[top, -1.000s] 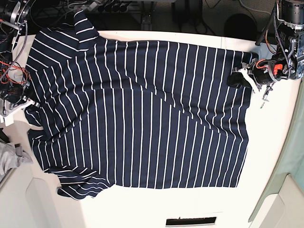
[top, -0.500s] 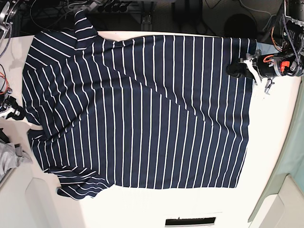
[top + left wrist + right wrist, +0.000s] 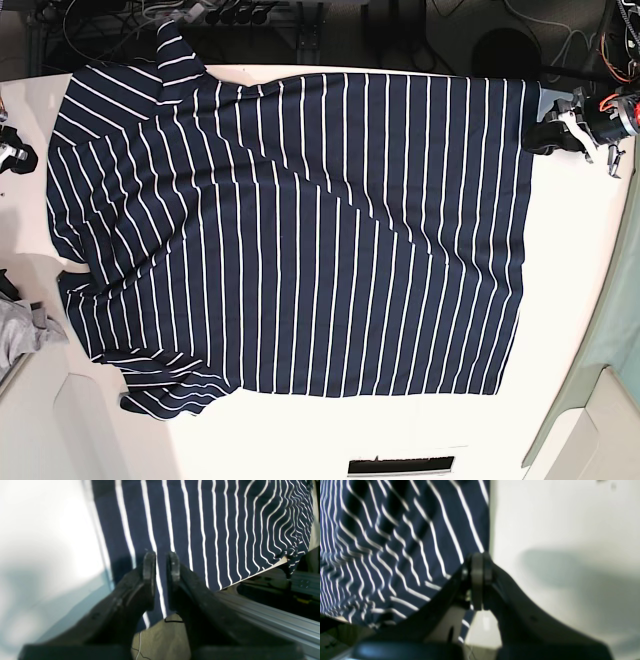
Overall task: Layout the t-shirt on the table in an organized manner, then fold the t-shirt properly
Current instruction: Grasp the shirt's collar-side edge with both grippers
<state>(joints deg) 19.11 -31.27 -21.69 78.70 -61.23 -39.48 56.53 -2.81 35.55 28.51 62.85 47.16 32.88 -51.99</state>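
Note:
The navy t-shirt (image 3: 300,230) with thin white stripes lies spread flat on the white table (image 3: 580,260), collar side at the left and hem at the right. My left gripper (image 3: 540,138) hovers at the hem's upper right corner. In the left wrist view its jaws (image 3: 161,562) stand a narrow gap apart over the striped cloth (image 3: 212,530), holding nothing. My right gripper (image 3: 28,156) is at the far left, just off the sleeve edge. In the right wrist view it (image 3: 477,580) is shut and empty beside the shirt's edge (image 3: 395,542).
A small grey cloth (image 3: 25,330) lies at the left edge. A dark slot (image 3: 400,466) sits in the table's front. The shirt's upper sleeve (image 3: 175,50) hangs over the back edge, with cables and a frame behind. Bare white table (image 3: 557,517) lies right of the hem.
My left gripper drew right and up, off the hem corner, which now lies flat and stretched out. My right gripper rose along the left edge, away from the shirt.

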